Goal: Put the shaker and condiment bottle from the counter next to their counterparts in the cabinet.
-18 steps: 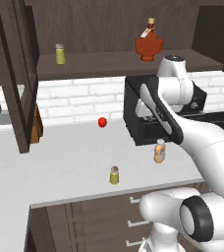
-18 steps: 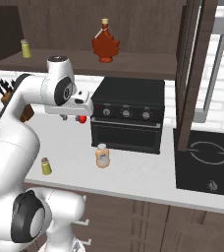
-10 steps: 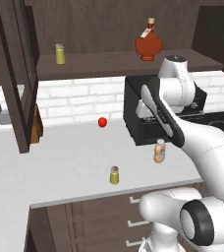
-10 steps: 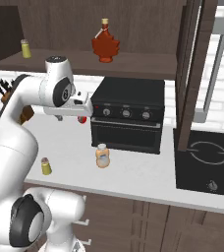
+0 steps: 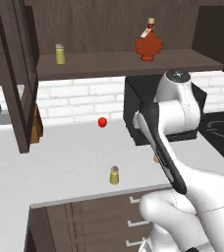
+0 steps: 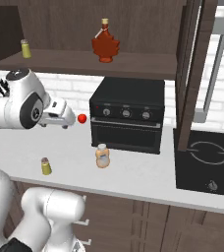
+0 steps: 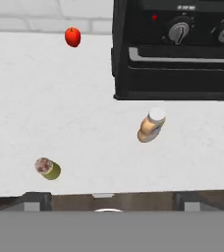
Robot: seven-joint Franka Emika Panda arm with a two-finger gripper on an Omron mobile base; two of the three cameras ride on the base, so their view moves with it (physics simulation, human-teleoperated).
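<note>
**kitchenbot_fan:** Left to right on the surface (image 7: pixel 84 98): one shaker (image 7: pixel 48 168) near the front edge, one small red fruit (image 7: pixel 72 37) by the back wall, one condiment bottle (image 7: pixel 151 126) just in front of the black oven (image 7: pixel 178 54). On the cabinet shelf (image 5: pixel 124 63): one twin shaker (image 5: pixel 60 53) at the left, one maple-leaf bottle (image 5: pixel 149 45) further right.

**simgrip:** Both counter items look light, stiff and probably slick. The robot would do best pinching the shaker around its body, below the cap; same for the bottle, at its fatter lower part. The gripper (image 6: pixel 60 118) hangs released above the surface, holding nothing.
</note>
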